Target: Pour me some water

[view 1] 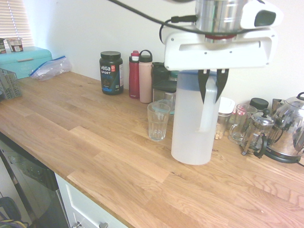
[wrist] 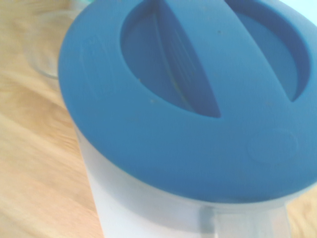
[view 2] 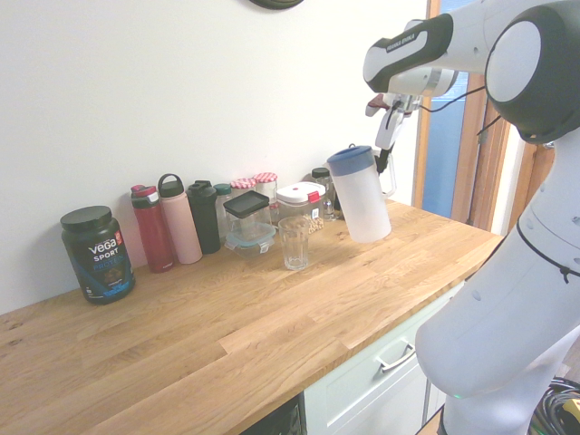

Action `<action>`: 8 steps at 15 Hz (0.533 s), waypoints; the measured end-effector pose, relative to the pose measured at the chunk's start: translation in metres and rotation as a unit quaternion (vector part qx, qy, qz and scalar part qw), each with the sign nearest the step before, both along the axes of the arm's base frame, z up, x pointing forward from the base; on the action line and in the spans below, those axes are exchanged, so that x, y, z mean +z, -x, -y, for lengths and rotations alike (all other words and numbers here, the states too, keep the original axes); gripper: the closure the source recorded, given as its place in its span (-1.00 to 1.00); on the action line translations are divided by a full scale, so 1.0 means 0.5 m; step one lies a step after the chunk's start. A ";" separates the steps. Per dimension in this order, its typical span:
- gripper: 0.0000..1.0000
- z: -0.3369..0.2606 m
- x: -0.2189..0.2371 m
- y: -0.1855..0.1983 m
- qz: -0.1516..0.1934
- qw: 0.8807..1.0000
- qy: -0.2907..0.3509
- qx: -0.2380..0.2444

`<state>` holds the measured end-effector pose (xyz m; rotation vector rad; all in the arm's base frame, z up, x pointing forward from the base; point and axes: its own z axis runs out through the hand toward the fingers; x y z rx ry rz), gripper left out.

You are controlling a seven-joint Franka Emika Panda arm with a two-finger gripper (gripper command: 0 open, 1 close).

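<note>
Glass (view 1: 157, 121) beside jug (view 1: 193, 128)

Smooth matt blue plastic lid (wrist: 163, 144)

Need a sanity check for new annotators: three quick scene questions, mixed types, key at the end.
1. True or false: the jug has its blue lid on.
2. Multiple choice: which stands nearest the tub marked "Vega Sport"?
A) pink bottle
B) red bottle
C) drinking glass
3. Fill in: the end effector grips the jug by its ______.

Key: 1 true; 2 B; 3 handle
</note>
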<state>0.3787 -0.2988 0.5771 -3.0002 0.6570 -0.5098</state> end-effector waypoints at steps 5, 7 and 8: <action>1.00 -0.038 -0.032 0.104 0.037 0.990 -0.039 -0.131; 1.00 -0.083 -0.027 0.158 0.064 0.981 -0.046 -0.178; 1.00 -0.106 -0.025 0.181 0.077 0.976 -0.047 -0.200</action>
